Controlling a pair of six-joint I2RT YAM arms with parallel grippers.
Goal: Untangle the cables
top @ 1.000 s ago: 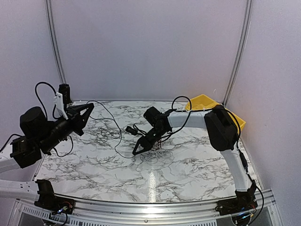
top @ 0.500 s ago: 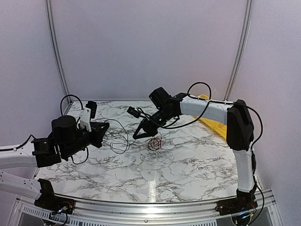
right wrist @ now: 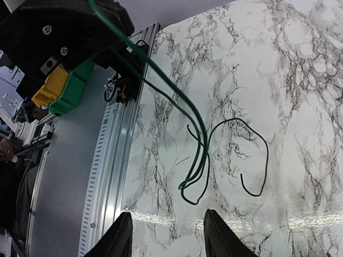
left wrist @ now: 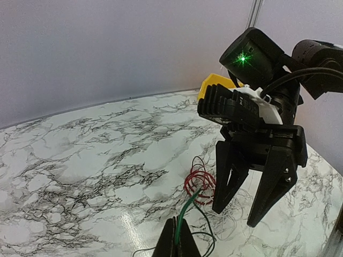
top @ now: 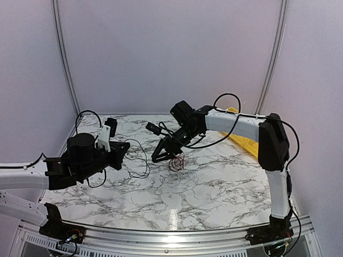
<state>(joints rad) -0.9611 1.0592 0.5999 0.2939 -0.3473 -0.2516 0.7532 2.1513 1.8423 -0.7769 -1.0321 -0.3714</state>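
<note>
Currently the left gripper (left wrist: 176,242) has its 2 fingers pressed together, pinching a thin green wire (left wrist: 185,208) that rises from between the tips. In the right wrist view that green wire (right wrist: 196,140) runs down from the left gripper (right wrist: 64,32) and hangs in loose loops above the marble table (right wrist: 300,69). The right gripper (left wrist: 236,214) hangs tips-down over the middle of the table, its 2 fingers (left wrist: 228,179) spread apart with nothing between them. A small red coil (left wrist: 198,184) lies on the marble just beside the nearer finger; whether they touch cannot be told. From above, the red coil (top: 176,163) sits right of the right gripper (top: 159,156), and a yellow bin (top: 241,140) rests at the far right corner.
</note>
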